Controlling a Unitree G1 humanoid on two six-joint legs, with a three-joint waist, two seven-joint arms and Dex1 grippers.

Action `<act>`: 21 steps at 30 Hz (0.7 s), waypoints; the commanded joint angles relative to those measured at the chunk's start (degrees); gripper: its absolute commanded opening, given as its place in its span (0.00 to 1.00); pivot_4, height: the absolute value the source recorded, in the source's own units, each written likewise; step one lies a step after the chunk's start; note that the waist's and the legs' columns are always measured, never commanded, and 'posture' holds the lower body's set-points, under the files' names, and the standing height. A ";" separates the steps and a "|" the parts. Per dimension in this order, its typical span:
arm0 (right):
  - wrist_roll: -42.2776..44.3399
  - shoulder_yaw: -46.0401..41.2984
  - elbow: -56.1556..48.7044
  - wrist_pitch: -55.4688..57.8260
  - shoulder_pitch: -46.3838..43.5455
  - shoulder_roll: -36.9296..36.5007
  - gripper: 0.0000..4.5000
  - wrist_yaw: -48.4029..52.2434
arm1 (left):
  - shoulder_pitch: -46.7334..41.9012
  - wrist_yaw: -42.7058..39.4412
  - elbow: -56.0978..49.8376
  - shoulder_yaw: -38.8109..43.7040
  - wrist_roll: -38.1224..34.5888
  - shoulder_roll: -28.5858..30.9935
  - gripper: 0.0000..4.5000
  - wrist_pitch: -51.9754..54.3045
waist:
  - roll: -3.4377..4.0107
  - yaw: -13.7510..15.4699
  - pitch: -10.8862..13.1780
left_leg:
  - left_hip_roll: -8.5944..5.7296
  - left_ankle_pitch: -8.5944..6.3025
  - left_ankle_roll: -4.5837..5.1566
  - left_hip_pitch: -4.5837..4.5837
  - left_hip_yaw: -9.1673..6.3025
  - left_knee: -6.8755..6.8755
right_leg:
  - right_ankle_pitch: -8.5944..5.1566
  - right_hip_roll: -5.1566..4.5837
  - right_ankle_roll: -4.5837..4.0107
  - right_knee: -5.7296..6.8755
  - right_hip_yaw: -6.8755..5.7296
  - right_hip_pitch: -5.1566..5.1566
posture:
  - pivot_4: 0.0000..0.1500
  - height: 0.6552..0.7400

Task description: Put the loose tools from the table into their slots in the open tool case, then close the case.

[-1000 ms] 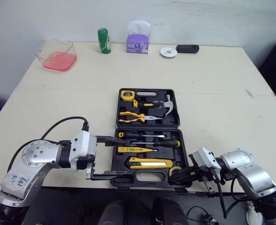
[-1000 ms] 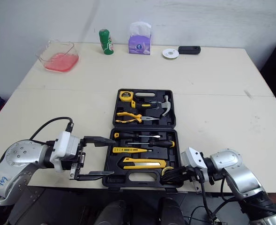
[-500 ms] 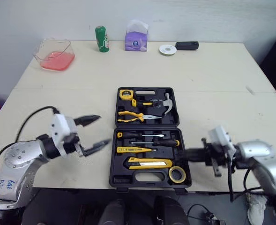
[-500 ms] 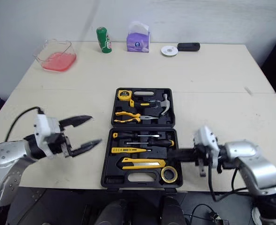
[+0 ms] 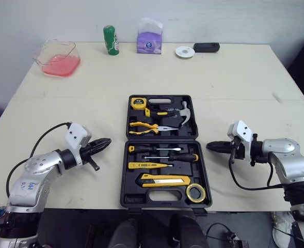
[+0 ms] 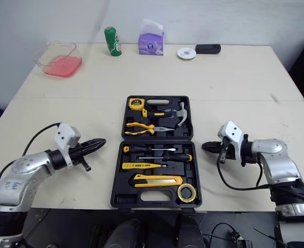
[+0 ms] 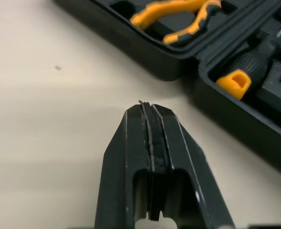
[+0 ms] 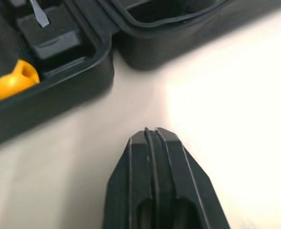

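The black tool case (image 5: 162, 150) lies open in the middle of the table. Its far half holds a tape measure (image 5: 138, 103), a hammer (image 5: 183, 112) and yellow-handled pliers (image 5: 144, 127). Its near half holds screwdrivers (image 5: 164, 152), a yellow utility knife (image 5: 164, 180) and a yellow tape roll (image 5: 195, 192). My left gripper (image 5: 106, 141) is shut and empty just left of the case, pointing at it. My right gripper (image 5: 210, 146) is shut and empty just right of the case. In the left wrist view the shut fingertips (image 7: 150, 112) hover over bare table near the case's edge.
Along the table's far edge stand a clear container with pink contents (image 5: 58, 57), a green can (image 5: 109, 39), a purple tissue pack (image 5: 149, 39), a white disc (image 5: 185, 51) and a black device (image 5: 206, 47).
My left gripper has closed and drawn back from the case's front-left corner to its left side. My right gripper has pulled away from the tape roll to the case's right side.
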 commanded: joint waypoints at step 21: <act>-3.64 2.52 -2.58 -0.51 -5.45 6.58 0.00 -1.43 | -11.83 -1.70 9.40 -8.96 6.23 -8.10 0.01 0.43 | -0.02 -0.50 0.00 | -0.03 0.08 -0.06 0.02 -0.08 0.06 | -0.01 -0.06 -0.01 0.17 0.10 -0.01 | 1.00 1.00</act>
